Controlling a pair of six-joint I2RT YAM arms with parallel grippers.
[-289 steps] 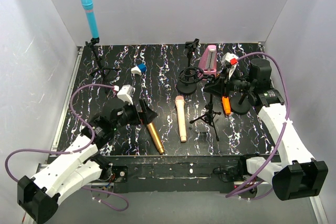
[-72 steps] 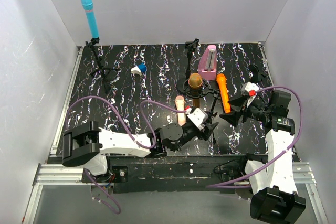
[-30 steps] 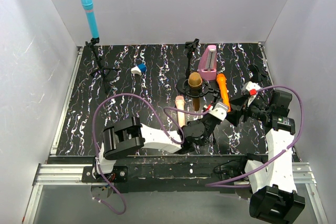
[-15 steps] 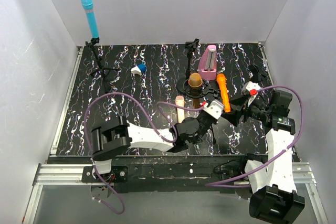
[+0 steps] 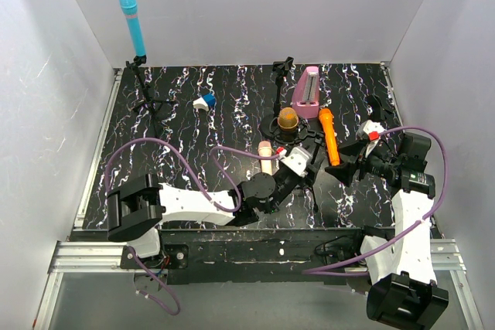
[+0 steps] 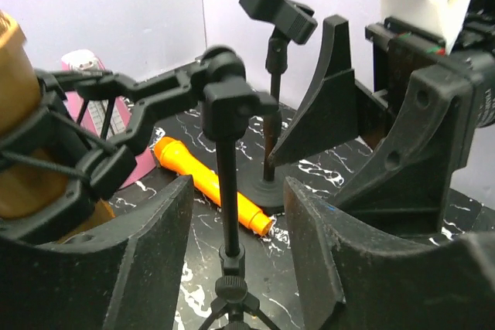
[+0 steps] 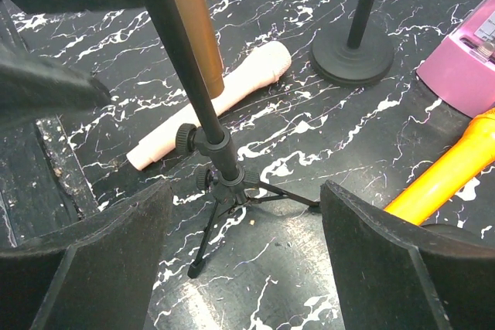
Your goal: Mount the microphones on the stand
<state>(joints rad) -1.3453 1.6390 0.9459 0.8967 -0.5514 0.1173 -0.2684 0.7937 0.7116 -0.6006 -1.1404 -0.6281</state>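
A: Near edge first. L arm?
B: The left gripper [image 6: 238, 191] is about half open, one finger either side of the tripod stand [image 7: 220, 168] pole. Gaps both sides, no contact, nothing held.
A: R arm?
B: The right gripper [image 7: 246, 191] is spread, holding nothing. It faces the same tripod stand from the right (the stand's legs sit on the table [image 5: 193, 137] just ahead of its fingers).
A: Mics, near to far?
B: The pink-cream mic [image 7: 224, 98] lies flat on the table, just left of the tripod legs. In the top view the L arm covers its near end. The gold mic [image 5: 288, 120] sits in the shock mount [image 6: 69, 168] atop the tripod stand, head up. The orange mic [image 5: 329, 137] lies flat just right of that stand, head at the far end.
A: Farther back?
B: The round-base stand [image 7: 352, 56] is upright w/ its clip on top, just behind the gold mic. The mauve block [image 5: 307, 92] is just right of it. The blue-and-white piece [image 5: 204, 101] is left of centre, on its own.
A: Far corner?
B: The blue mic [image 5: 133, 21] stands upright in the clip of the far-left stand [image 5: 147, 90], well apart from both grippers.
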